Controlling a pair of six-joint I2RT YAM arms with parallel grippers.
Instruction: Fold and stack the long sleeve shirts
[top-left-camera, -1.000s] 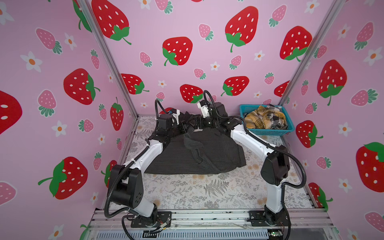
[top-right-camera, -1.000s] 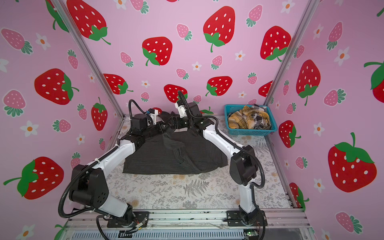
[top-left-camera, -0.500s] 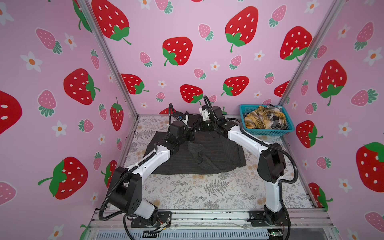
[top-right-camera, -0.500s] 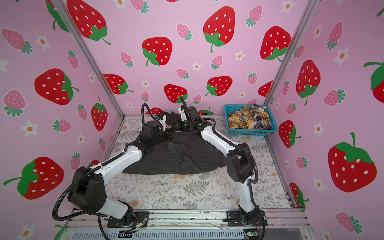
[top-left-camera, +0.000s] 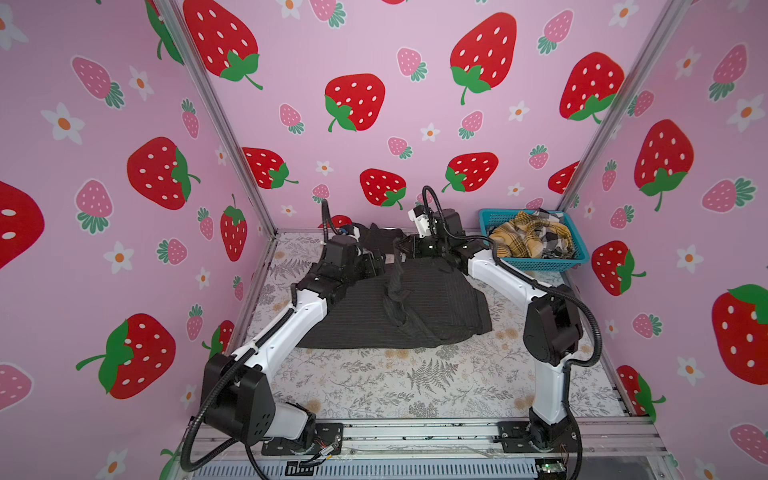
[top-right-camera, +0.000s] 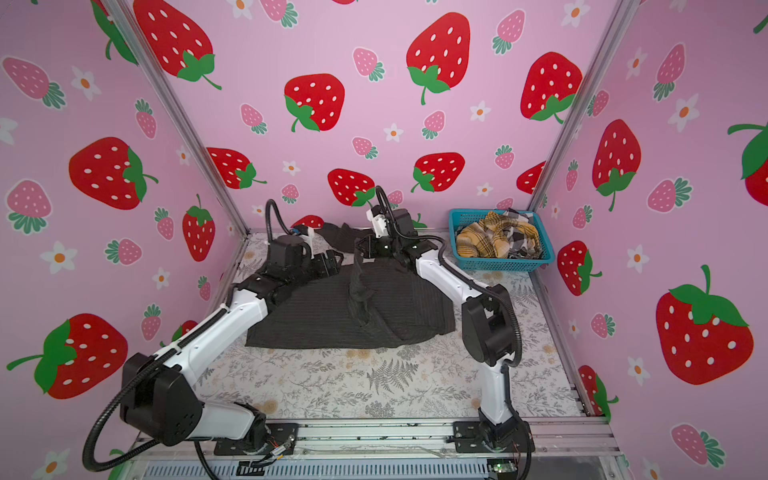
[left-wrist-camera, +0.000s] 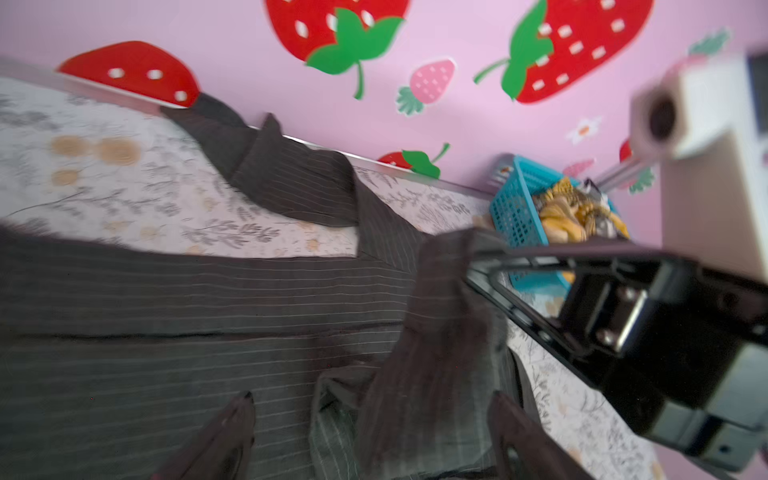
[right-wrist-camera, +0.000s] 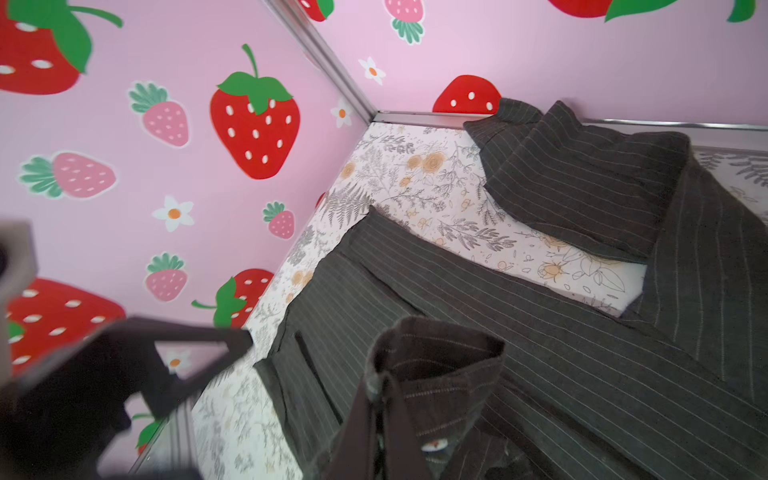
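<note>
In both top views the charcoal pinstriped shirt lies spread from the table's centre toward 12 o'clock, one raised fold pinched in the closed right gripper, the left gripper standing open at its 9 o'clock, and the teal basket of plaid shirts at 2 o'clock.
</note>
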